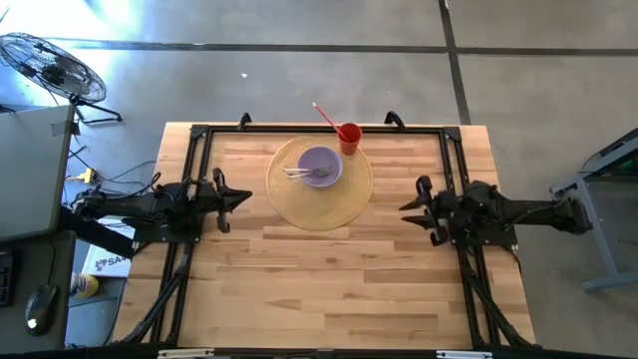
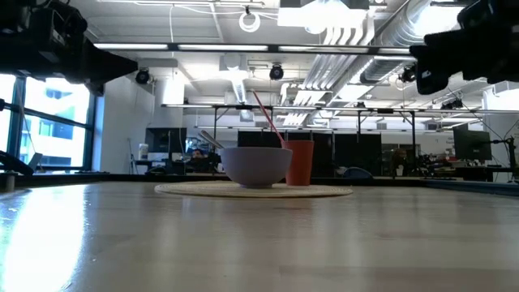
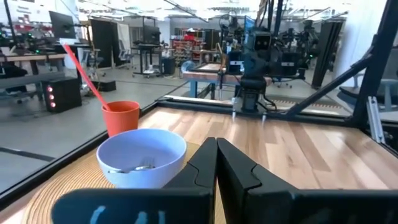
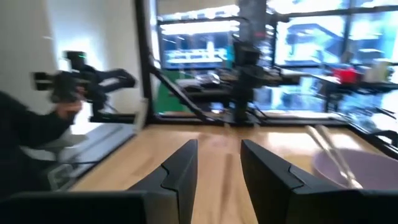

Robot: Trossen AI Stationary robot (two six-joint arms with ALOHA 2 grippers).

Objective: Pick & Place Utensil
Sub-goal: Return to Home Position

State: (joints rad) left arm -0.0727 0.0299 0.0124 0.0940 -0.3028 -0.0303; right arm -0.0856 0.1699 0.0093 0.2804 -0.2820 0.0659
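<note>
High view: purple bowl (image 1: 320,160) on round woven mat (image 1: 344,204), far-middle of counter (image 1: 329,289), silver utensils (image 1: 304,174) lying inside; orange cup (image 1: 349,137) just beside bowl at the mat's far rim, orange straw (image 1: 324,115) leaning out of it. Left tool (image 1: 239,199) at counter's left side, right tool (image 1: 409,207) at its right side, both well apart from mat, nothing carried. Low view: bowl and cup side by side, straw slanting up from cup; arms only dark shapes in upper corners. Left wrist view: left tool (image 3: 216,155) clenched on nothing, tips meeting; bowl just ahead with silver utensils showing inside, cup and straw beyond it. Right wrist view: right tool (image 4: 219,149) released, plain gap between tips, empty; bowl rim and two utensil handles in sight. Judged: all placing finished, homing step in hand. Next move likely calls for folding both arms to rest, no grasp needed; only care, keeping clear of cup and straw.
</note>
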